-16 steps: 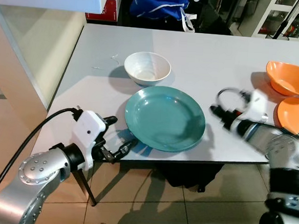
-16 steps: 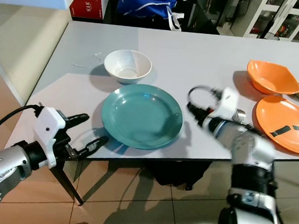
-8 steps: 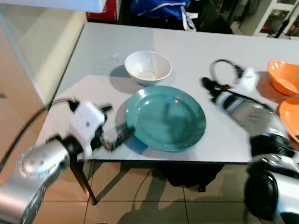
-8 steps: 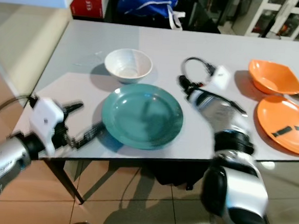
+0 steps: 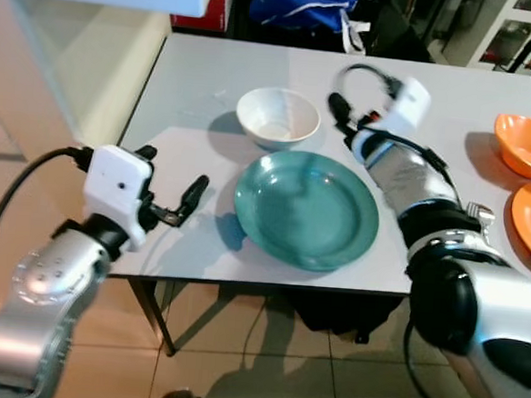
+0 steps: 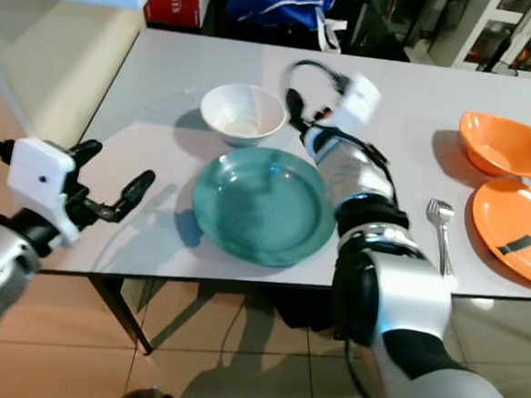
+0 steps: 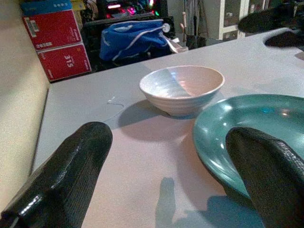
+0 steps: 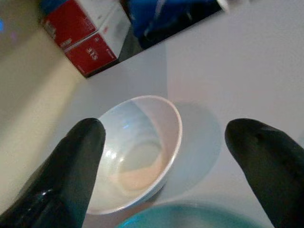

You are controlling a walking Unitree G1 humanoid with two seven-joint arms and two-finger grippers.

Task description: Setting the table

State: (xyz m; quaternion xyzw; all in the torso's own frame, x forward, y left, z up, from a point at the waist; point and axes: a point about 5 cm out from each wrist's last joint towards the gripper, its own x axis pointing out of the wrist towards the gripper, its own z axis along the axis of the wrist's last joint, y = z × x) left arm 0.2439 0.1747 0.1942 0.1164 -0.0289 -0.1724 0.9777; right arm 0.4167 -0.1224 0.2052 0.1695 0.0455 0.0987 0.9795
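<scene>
reaching for the white bowl
teal plate and fork laid; my right gripper spread wide to the right of the bowl, left gripper spread empty, frame left.

Grey table (matt) — beige tiled floor.

Glossy glaze on the teal plate, catching the light near the bench's front edge; the white bowl looks glazed ceramic with faint ridges outside. The bench top is smooth, matt grey. A shiny metal fork lies toward the right edge. The left hand's fingers show a fine-grained black rubbery texture; floor tiles gleam
</scene>
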